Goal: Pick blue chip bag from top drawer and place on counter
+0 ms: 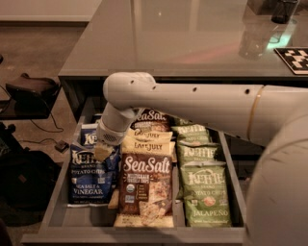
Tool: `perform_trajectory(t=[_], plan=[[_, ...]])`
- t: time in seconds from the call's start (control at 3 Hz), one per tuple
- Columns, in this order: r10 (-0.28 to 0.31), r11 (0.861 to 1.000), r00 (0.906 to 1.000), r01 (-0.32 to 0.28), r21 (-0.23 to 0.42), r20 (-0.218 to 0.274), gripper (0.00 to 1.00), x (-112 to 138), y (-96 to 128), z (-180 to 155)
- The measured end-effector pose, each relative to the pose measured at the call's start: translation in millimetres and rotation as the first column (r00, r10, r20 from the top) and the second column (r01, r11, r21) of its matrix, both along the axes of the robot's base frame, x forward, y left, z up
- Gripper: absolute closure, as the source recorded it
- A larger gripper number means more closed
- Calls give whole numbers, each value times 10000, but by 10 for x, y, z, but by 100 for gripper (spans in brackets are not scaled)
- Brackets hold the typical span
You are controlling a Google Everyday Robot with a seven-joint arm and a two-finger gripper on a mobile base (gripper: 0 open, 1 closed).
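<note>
The blue chip bag (91, 175), a Kettle sea salt and vinegar bag, lies at the left of the open top drawer (57, 192). My gripper (103, 151) reaches down from the white arm (192, 108) onto the bag's upper right corner. One tan finger pad (102, 153) shows on the front of the bag and the gripper looks shut on its top edge. The grey counter (168, 43) runs above the drawer.
A second blue bag (88, 137) sits behind the first. Brown Sea Salt bags (144, 187) fill the drawer's middle and green Jalapeño bags (204, 192) its right. A clear bottle (255, 38) and a dark cup (284, 9) stand on the counter's far right.
</note>
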State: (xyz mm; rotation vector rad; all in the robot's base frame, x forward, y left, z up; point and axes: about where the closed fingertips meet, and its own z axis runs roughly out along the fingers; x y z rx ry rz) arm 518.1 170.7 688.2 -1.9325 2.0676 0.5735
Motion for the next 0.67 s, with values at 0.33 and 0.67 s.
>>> perform_trajectory(t=[0.33, 0.67], plan=[[680, 9896, 9940, -781, 1205, 862, 100, -186, -104, 812], [1156, 9629, 9688, -1635, 2146, 2191, 100, -408, -225, 1729]])
